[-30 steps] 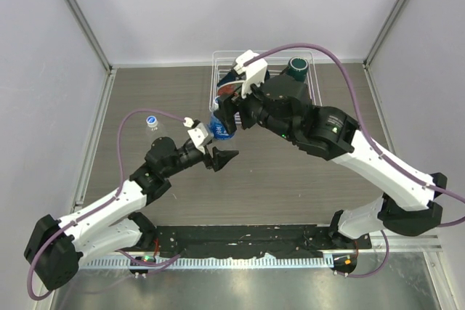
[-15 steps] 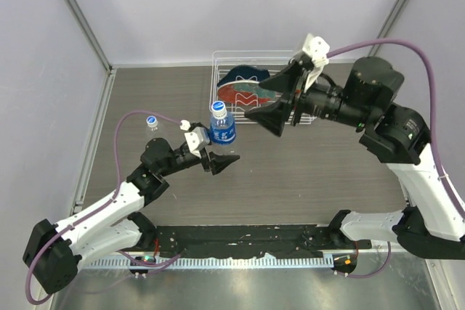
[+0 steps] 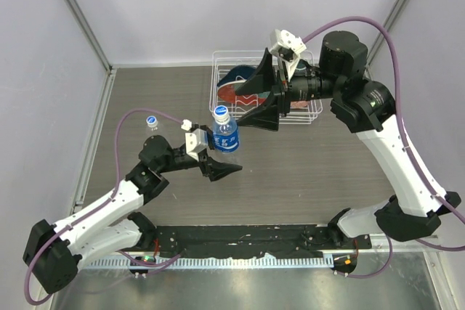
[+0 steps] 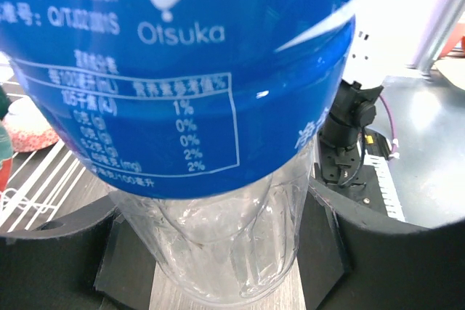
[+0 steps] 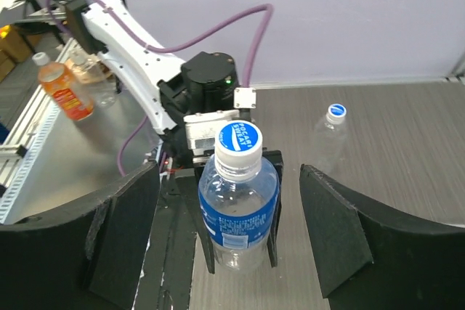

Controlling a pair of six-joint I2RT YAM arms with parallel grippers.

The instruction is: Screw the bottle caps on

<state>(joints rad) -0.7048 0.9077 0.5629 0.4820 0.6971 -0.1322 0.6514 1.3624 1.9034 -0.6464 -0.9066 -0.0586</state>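
Note:
The blue-labelled bottle is held upright above the table with its white and blue cap on the neck. My left gripper is shut on its lower body; the bottle fills the left wrist view between the black fingers. My right gripper is open and empty, hovering just right of and above the cap. In the right wrist view the bottle and cap sit between my wide-open right gripper. The plain bottle stands at the left, wearing a blue-rimmed cap; it also shows in the right wrist view.
A white wire basket holding red and blue items stands at the back centre, partly behind my right gripper. An orange bottle lies off the table. The left arm's cable loops past the plain bottle.
My right arm lifted off the bottle and swung right, then came back toward it with jaws open. My left gripper rose a little, still holding the bottle's lower body.

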